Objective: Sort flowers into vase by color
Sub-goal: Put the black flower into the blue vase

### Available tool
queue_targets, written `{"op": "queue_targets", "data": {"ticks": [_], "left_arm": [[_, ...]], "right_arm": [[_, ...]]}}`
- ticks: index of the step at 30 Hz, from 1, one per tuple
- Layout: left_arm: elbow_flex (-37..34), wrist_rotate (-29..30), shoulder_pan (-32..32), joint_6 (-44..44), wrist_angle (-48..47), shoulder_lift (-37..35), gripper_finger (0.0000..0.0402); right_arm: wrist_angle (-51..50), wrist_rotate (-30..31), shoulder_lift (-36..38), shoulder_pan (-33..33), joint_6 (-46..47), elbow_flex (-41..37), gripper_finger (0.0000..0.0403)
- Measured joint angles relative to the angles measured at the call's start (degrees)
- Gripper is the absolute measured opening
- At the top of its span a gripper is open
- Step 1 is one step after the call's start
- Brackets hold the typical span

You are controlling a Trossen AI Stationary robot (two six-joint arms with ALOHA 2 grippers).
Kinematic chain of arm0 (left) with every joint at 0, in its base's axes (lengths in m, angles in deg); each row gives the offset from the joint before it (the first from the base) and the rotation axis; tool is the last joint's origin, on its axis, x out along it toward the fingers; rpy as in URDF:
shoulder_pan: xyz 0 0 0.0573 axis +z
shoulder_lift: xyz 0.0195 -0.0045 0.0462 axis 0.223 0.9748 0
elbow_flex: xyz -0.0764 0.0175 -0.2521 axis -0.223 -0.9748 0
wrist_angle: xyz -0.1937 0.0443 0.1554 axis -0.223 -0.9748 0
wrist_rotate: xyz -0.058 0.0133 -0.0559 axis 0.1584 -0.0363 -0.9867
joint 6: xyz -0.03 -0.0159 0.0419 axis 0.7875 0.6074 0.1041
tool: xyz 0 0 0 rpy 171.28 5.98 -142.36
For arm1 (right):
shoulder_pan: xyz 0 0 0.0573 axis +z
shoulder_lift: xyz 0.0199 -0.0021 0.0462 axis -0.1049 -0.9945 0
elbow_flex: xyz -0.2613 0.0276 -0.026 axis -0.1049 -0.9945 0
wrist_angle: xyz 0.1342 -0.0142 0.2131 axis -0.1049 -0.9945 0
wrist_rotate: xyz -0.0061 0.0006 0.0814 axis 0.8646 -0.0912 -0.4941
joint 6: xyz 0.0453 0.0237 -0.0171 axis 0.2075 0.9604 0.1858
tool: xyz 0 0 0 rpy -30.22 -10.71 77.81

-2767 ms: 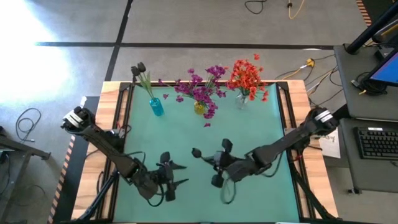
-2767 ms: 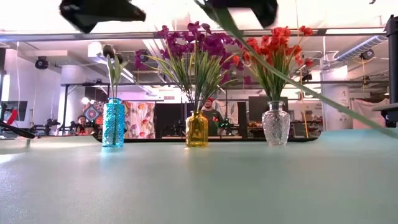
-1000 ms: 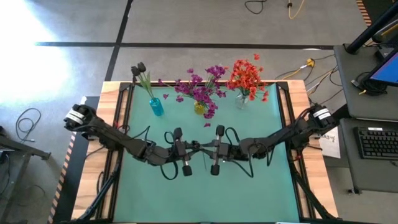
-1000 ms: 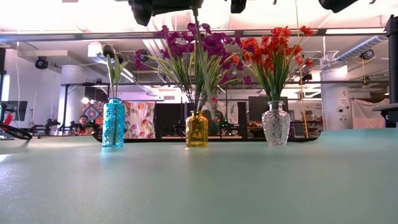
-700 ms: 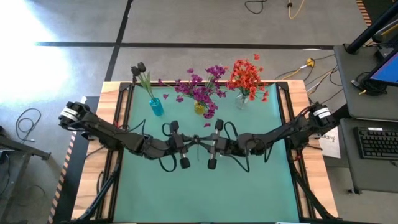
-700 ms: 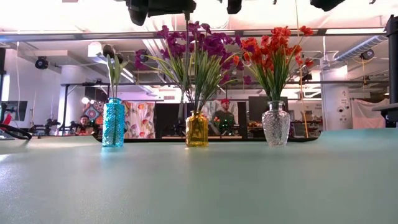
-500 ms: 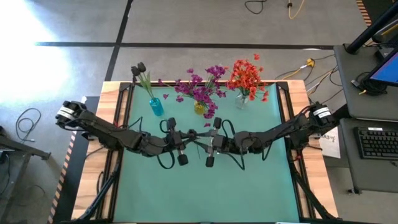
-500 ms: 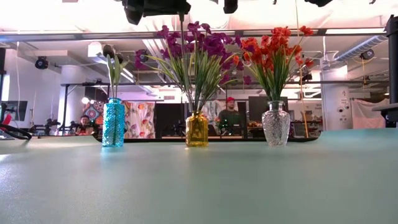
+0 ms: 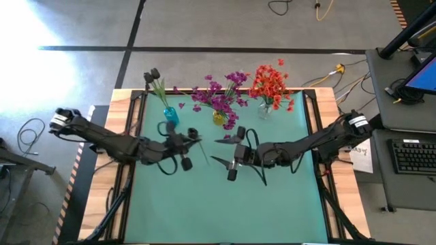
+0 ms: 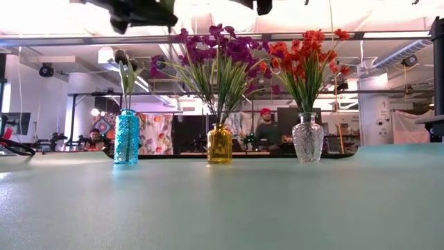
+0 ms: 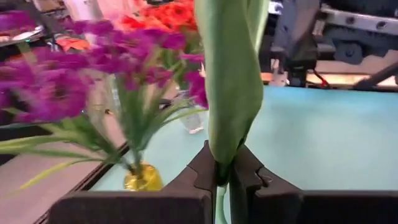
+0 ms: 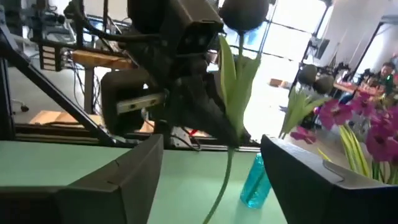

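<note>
A flower with a dark bud (image 12: 244, 14), green leaves and a thin stem (image 9: 202, 153) hangs above the middle of the green mat, with my left gripper (image 9: 195, 139) shut on it. My right gripper (image 9: 214, 150) stands open just right of it. Its fingers (image 12: 130, 177) are wide apart and the stem (image 12: 225, 171) shows in the gap, touching neither. At the far edge stand a blue vase (image 9: 171, 116) with dark buds (image 9: 151, 73), a yellow vase (image 9: 219, 117) with purple flowers (image 9: 221, 95), and a clear vase (image 9: 264, 109) with orange-red flowers (image 9: 271, 85). My left gripper pinches the flower's stem, where its leaves wrap it (image 11: 222, 158), between its two fingers. The fingers come nearly level from the table's left and lie across the stem. The flower is lifted clear of the mat, roughly upright, with its bud up and the bare stem hanging below the fingers.
The three vases (image 10: 219, 144) stand in a row along the far edge of the mat. Black rails (image 9: 315, 129) and wooden rims border the mat on both sides. The near half of the mat (image 9: 225, 211) lies bare. People show in the room beyond the table.
My right gripper has opened and let go of the flower, staying near the middle of the mat. My left gripper, now shut on the stem, has drawn back toward the table's left and far edge and slightly up, carrying the flower toward the blue vase.
</note>
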Motion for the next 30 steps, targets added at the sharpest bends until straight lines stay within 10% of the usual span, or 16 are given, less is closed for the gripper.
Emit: {"op": "queue_targets", "data": {"ticks": [16, 30], "left_arm": [[-3.2, 13.5, 1.3, -3.8, -12.4, -18.2, 0.0000], [-1.8, 15.8, 17.2, -17.8, -14.4, -21.5, 0.0000]], "right_arm": [[-8.0, 0.1, 2.2, -0.3, 2.3, 0.0, 0.0292], [-8.3, 0.1, 1.9, -0.3, 3.3, 0.0, 0.0291]]}}
